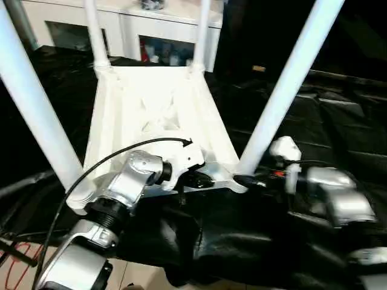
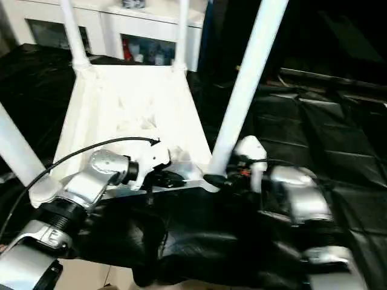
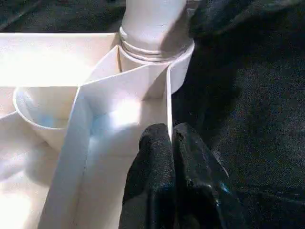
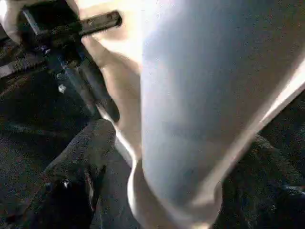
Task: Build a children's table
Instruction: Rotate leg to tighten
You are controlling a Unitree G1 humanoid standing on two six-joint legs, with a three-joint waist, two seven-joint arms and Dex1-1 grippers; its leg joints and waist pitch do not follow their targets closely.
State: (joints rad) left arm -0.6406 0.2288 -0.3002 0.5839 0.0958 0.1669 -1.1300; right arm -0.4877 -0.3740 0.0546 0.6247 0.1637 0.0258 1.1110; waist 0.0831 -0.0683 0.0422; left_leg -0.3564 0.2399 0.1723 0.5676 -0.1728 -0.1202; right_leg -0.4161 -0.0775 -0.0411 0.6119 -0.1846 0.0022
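Observation:
The children's table lies upside down, its white ribbed tabletop (image 1: pixel 151 103) on the black drape. All of its white tube legs stand up in the corner sockets: near left (image 1: pixel 36 115), near right (image 1: pixel 290 78), far left (image 1: pixel 94 30) and far right (image 1: pixel 201 30). My left gripper (image 3: pixel 169 138) is shut on the thin rim wall of the tabletop's near edge, close to the near right socket (image 3: pixel 152 52). My right gripper (image 4: pixel 186 191) stands open astride the base of the near right leg (image 4: pixel 190 95), one black finger (image 4: pixel 86 181) beside the socket with a small gap.
The black-draped work table (image 1: pixel 338 121) spreads wide to the right and behind. A white cabinet (image 1: pixel 121 24) stands at the back. A black cable (image 1: pixel 109 158) arcs over my left forearm. Red wire (image 1: pixel 18 266) lies on the floor by the near edge.

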